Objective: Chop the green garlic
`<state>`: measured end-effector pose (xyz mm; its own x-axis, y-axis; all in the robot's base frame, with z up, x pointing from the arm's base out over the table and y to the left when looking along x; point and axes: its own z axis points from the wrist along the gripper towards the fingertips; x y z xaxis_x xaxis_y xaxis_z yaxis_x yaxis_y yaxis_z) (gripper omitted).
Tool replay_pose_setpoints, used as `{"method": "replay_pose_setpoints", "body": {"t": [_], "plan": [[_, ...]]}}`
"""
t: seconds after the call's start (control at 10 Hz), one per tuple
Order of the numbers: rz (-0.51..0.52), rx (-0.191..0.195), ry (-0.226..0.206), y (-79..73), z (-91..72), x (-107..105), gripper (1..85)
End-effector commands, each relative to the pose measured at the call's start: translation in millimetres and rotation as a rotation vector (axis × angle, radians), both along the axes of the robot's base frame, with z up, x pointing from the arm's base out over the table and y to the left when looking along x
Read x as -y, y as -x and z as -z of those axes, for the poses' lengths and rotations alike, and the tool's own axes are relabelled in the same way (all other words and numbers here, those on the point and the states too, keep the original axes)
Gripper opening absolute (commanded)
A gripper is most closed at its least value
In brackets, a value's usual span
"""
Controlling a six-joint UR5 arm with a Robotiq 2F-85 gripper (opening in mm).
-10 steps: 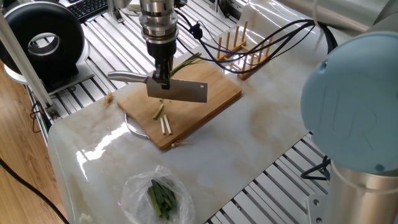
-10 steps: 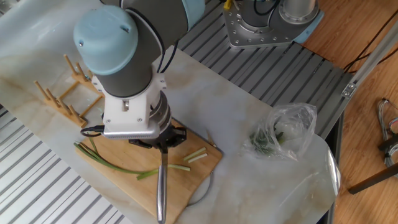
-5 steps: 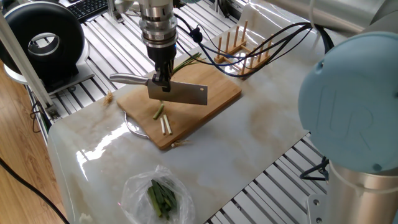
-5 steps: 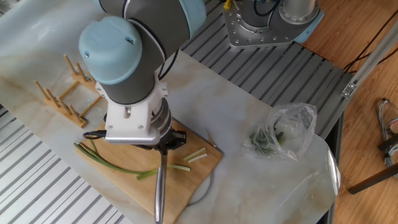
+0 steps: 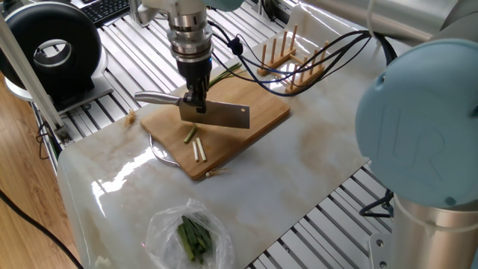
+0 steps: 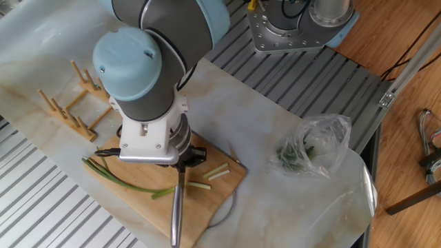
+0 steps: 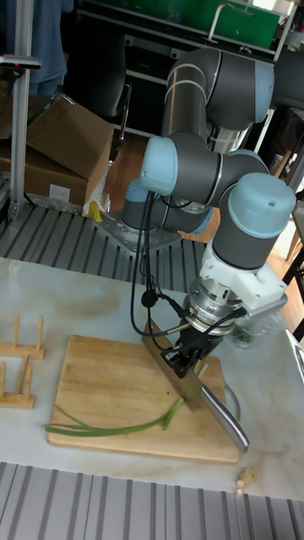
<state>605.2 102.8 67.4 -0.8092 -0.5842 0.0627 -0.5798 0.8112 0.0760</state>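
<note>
My gripper is shut on a steel cleaver, whose handle sticks out sideways. The blade hangs low over the wooden cutting board, at the cut end of the green garlic. The long stalk lies across the board, its leafy tips pointing away behind the gripper. Short cut sticks lie beside the blade near the board's end. I cannot tell whether the edge touches the stalk.
A wooden peg rack stands just beyond the board. A clear plastic bag of dark green leaves lies on the marble top. Cables trail over the rack.
The gripper and cleaver have moved a touch lower. The stalk and the cut sticks lie as before.
</note>
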Motion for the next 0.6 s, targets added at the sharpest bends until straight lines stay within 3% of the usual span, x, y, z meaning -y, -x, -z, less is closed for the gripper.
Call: {"method": "replay_pose_setpoints", "body": {"t": [0.0, 0.5], "plan": [[0.022, 0.001, -0.004, 0.3, 4.4, -3.8, 1.3], [0.017, -0.004, -0.032, 4.2, -4.5, -12.2, 1.3]]}}
